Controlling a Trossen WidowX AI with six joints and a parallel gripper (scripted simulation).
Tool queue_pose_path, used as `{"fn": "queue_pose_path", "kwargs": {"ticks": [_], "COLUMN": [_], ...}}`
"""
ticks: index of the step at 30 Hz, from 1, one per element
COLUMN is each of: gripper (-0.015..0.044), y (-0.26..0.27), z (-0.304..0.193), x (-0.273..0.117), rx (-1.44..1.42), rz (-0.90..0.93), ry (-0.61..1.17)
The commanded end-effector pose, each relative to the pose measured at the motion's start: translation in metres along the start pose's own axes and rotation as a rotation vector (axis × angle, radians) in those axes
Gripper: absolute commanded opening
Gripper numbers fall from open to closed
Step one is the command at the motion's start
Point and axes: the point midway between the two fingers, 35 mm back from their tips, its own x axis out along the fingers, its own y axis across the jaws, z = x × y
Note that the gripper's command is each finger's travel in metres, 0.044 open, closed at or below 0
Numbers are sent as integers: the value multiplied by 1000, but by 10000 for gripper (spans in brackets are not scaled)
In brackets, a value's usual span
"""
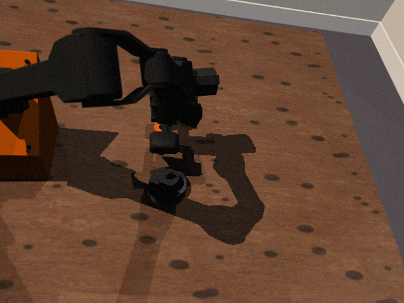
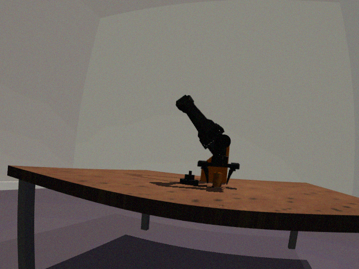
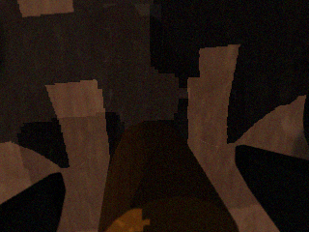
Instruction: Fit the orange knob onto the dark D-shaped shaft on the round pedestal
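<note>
The orange knob stands upright on the table. The top view shows only a small part of it behind a finger, and the wrist view cuts it off at the bottom edge. My gripper is open and points down, with one finger on each side of the knob and a gap on both sides. The round dark pedestal stands beside the knob, with the dark shaft upright on it. The shaft's flat side cannot be made out.
The orange arm base stands at the left in the top view. The spotted brown table carries the arm's dark shadow, which falls around the pedestal. The pedestal is close to the gripper's side.
</note>
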Motion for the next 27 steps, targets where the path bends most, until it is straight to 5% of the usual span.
{"fn": "queue_pose_path", "kwargs": {"ticks": [1,8,13,18,27], "gripper": [335,151,118,0,0], "y": [0,0,0,3,9], "z": [0,0,0,4,10], "x": [1,1,1,-15,-77], "rx": [-8,-8,-8,-8,-9], "rz": [-4,-4,-4,1,10], "ry": [-4,-4,-4,-5,-6]}}
